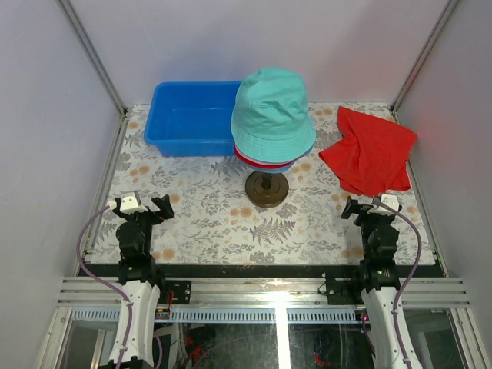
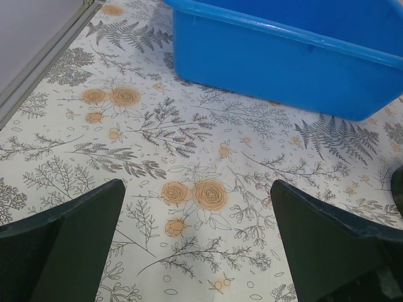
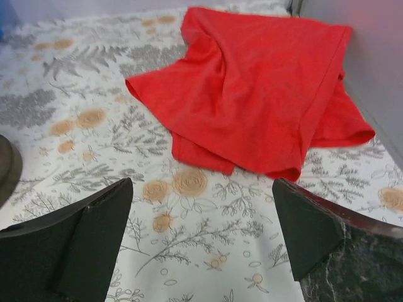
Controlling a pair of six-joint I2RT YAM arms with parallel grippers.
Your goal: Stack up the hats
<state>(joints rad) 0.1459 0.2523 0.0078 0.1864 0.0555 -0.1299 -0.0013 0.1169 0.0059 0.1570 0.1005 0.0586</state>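
A teal hat [image 1: 271, 111] sits on top of a pile on a stand in the middle of the table. Under its brim a red hat rim [image 1: 254, 161] and a blue hat rim [image 1: 279, 167] peek out; any others beneath are hidden. My left gripper [image 1: 144, 204] is held above the table at the near left, open and empty, far from the pile. In the left wrist view the left gripper [image 2: 198, 195] has only the flowered cloth between its fingers. My right gripper [image 1: 367, 206] rests at the near right, open and empty; the right gripper [image 3: 203, 192] shows wide jaws.
A blue tub [image 1: 192, 118] stands at the back left, also seen as the blue tub [image 2: 289, 53]. A flat red cloth [image 1: 370, 150] lies at the back right, just ahead of the right gripper as the red cloth [image 3: 264, 94]. The stand's dark round base [image 1: 267, 188] sits mid-table.
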